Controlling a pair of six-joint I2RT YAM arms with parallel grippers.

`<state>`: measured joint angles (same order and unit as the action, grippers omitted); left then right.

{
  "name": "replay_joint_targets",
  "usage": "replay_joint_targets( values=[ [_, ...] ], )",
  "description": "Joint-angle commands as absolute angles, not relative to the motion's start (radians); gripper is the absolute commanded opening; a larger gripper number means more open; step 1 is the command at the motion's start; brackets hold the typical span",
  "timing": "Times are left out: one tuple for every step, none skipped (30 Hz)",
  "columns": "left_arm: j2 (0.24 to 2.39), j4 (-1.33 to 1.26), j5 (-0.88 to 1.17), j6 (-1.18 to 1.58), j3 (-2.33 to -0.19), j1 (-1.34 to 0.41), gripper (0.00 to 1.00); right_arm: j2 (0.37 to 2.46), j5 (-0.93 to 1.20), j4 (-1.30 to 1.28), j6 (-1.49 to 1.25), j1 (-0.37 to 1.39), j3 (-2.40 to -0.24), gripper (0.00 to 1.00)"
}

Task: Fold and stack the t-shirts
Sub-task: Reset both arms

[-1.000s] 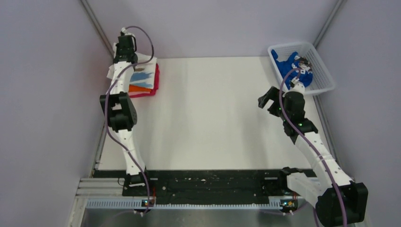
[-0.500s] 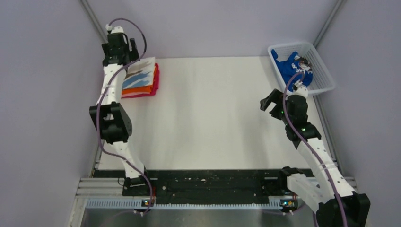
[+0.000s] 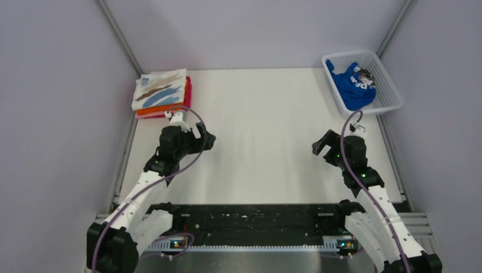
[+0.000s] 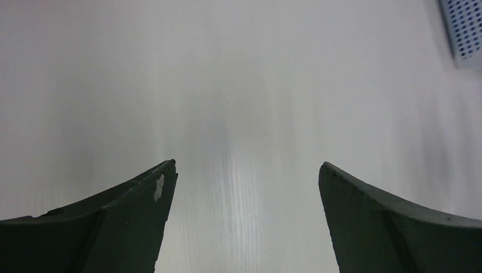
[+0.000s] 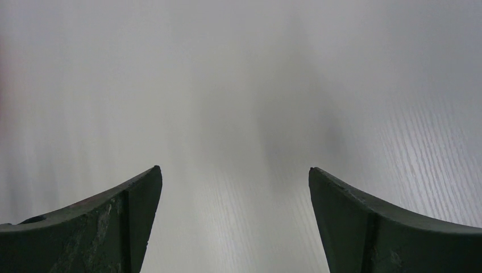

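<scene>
At the table's back left lies a folded stack of t-shirts: the white one with blue and brown brush strokes (image 3: pixel 160 89) on top, an orange one (image 3: pixel 154 108) under it, a pink one (image 3: pixel 188 91) at the bottom. The blue t-shirt with white lettering (image 3: pixel 353 86) lies crumpled in the basket. My left gripper (image 3: pixel 206 138) hangs open over bare table, below and right of the stack; the left wrist view shows nothing between the left gripper's (image 4: pixel 247 165) fingers. My right gripper (image 3: pixel 320 145) is also open, and the right wrist view shows the right gripper (image 5: pixel 234 169) empty.
A white mesh basket (image 3: pixel 393 94) stands at the back right corner; its corner shows as the basket (image 4: pixel 466 28) in the left wrist view. The white table (image 3: pixel 256 114) is walled by grey panels on the left, back and right. A black rail runs along the near edge.
My left arm has pulled back from the stack toward the near side and its jaws have opened, leaving the white printed tee uncovered on top. The right arm has drawn back a little.
</scene>
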<state>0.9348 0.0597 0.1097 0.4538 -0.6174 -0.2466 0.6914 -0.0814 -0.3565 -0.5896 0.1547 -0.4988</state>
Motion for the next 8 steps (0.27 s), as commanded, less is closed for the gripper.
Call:
replay_joint_targets(
  values=[
    [0.831, 0.114, 0.077, 0.547, -0.498, -0.249, 0.99, 0.638, -0.069, -0.372, -0.638, 0.153, -0.430, 0.99],
    [0.803, 0.119, 0.078, 0.551, -0.474, -0.250, 0.99, 0.628, -0.066, -0.367, -0.646, 0.152, -0.413, 0.99],
    [0.774, 0.121, 0.065, 0.555, -0.453, -0.250, 0.99, 0.619, -0.063, -0.364, -0.652, 0.152, -0.400, 0.99],
    [0.751, 0.127, 0.047, 0.557, -0.441, -0.249, 0.99, 0.609, -0.063, -0.358, -0.657, 0.153, -0.389, 0.99],
    [0.732, 0.137, 0.027, 0.554, -0.443, -0.249, 0.99, 0.602, -0.063, -0.351, -0.658, 0.152, -0.385, 0.99],
    [0.716, 0.150, 0.014, 0.553, -0.452, -0.249, 0.99, 0.595, -0.061, -0.346, -0.657, 0.152, -0.382, 0.99],
    [0.707, 0.158, 0.010, 0.551, -0.460, -0.250, 0.99, 0.592, -0.055, -0.342, -0.657, 0.153, -0.386, 0.99],
    [0.700, 0.159, 0.010, 0.551, -0.467, -0.249, 0.99, 0.588, -0.053, -0.340, -0.656, 0.153, -0.392, 0.99]
  ],
)
